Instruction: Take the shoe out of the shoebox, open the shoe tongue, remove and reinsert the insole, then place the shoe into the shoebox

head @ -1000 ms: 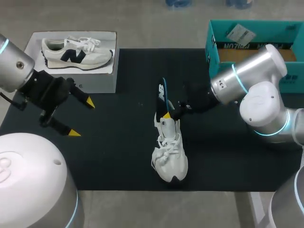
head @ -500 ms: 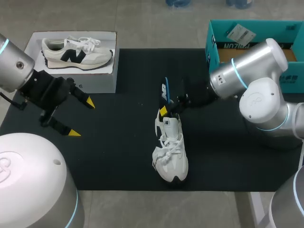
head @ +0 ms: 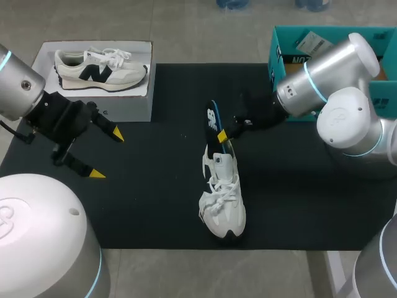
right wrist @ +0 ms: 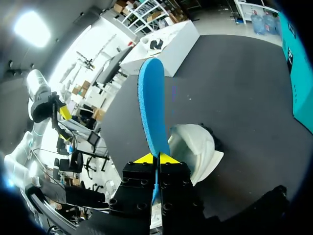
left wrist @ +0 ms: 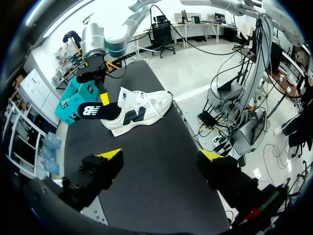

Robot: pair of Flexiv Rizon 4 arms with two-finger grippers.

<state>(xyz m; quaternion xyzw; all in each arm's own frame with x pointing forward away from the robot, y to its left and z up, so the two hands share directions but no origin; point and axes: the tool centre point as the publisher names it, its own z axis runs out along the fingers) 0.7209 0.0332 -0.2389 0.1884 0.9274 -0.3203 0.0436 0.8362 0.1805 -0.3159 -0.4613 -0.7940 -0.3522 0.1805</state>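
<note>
A white sneaker (head: 222, 200) lies on the black mat, toe towards the near edge. A dark insole (head: 214, 123) with a blue underside (right wrist: 149, 105) stands tilted at the shoe's heel opening, its far end up in the air. My right gripper (head: 224, 135) is shut on the insole's edge, just behind the heel; in the right wrist view its yellow tips (right wrist: 156, 157) pinch the blue sheet, with the sneaker (right wrist: 196, 146) beside them. My left gripper (head: 106, 154) hangs open and empty over the mat's left part, far from the sneaker (left wrist: 142, 108). The teal shoebox (head: 277, 59) stands at the back right.
A white box (head: 127, 105) at the back left carries a second white sneaker (head: 99, 69) with a dark logo. The black mat (head: 155, 205) covers the table between the two boxes. My right arm's elbow (head: 347, 127) bulks in front of the teal shoebox.
The right gripper opened briefly, slid up the insole away from the heel, then closed on it again. The insole barely moved. The left arm stayed still.
</note>
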